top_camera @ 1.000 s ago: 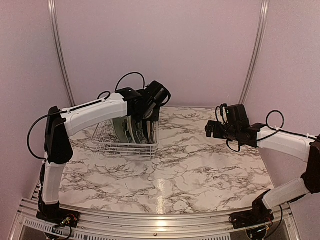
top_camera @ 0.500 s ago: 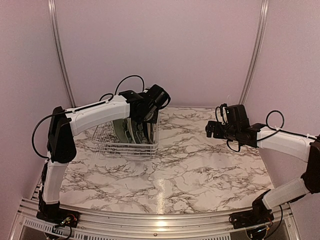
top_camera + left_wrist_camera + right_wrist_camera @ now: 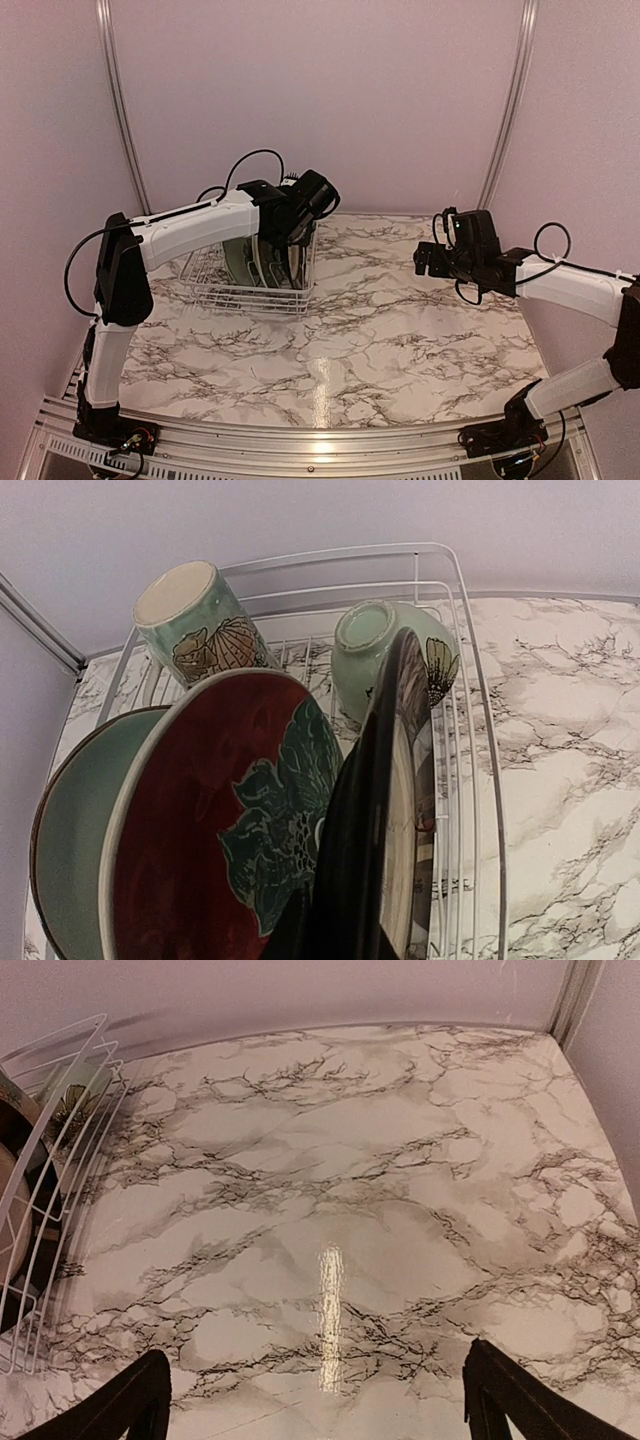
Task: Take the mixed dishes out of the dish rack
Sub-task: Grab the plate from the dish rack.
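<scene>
The dish rack [image 3: 240,297] is sitting on the far left part of the marble table [image 3: 400,1210], with all the dishes sitting inside it. From the left wrist camera, the cream plate with the dark striped rim [image 3: 388,780] is standing on edge toward the rack's right side, seen nearly edge-on. Just left of it a red-faced plate with a green floral mark [image 3: 220,830] is leaning on edge, and a pale green dish [image 3: 65,830] is standing right behind that. At the far end the floral mug [image 3: 195,620] is lying tipped with its base facing the camera. The small pale green bowl [image 3: 380,650] is resting on its side beside it, foot showing.

The left gripper [image 3: 287,238] is hanging right over the plates, its fingers nearly closed and pinching one of them. The right gripper [image 3: 315,1380] is hovering well off to the right above the marble, fingers spread wide, holding nothing.
</scene>
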Available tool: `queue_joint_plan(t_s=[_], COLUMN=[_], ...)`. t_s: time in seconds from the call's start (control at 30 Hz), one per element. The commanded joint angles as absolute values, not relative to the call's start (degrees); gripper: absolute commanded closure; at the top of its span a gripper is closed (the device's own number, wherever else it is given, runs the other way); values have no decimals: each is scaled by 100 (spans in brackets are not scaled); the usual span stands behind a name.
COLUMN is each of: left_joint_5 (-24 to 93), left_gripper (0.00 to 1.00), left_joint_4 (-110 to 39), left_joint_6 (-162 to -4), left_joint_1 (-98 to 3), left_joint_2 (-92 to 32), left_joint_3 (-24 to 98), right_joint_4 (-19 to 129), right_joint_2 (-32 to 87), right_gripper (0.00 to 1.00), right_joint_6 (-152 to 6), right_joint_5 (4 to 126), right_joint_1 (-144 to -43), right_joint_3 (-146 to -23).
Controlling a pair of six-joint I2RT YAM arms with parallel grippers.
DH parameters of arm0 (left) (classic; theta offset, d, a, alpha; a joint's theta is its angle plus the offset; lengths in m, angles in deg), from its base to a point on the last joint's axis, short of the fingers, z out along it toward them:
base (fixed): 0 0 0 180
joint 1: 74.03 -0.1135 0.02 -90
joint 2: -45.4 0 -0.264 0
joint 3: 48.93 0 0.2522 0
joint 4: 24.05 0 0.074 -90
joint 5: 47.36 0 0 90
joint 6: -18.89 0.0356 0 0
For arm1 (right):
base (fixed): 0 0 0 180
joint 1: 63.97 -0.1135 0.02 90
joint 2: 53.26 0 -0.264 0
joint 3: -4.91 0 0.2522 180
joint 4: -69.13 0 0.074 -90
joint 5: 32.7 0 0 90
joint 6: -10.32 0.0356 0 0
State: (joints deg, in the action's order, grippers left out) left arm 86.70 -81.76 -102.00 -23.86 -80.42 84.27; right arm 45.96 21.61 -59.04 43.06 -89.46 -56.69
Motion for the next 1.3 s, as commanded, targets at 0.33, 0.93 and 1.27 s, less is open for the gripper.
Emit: queue_joint_plan(t_s=[0.33, 0.93, 1.27], left_joint_5=[8777, 9351, 9346], left_gripper=[100, 100, 100], left_joint_4=[-8257, -8258, -8220], left_joint_6=[-10090, -9979, -9881], left_joint_1=[-2353, -2148, -2067], left_joint_2=[-7925, -7650, -7584], left_joint_3=[8661, 8996, 9269], right_joint_4=[4716, 4702, 4793], right_joint_2=[2022, 1969, 1894], right_gripper=[2, 2, 2], right_joint_6=[-5994, -5956, -5911], right_joint_5=[4231, 4262, 4346], right_joint_1=[-8919, -8919, -8919], right_joint_3=[-5665, -5668, -5610])
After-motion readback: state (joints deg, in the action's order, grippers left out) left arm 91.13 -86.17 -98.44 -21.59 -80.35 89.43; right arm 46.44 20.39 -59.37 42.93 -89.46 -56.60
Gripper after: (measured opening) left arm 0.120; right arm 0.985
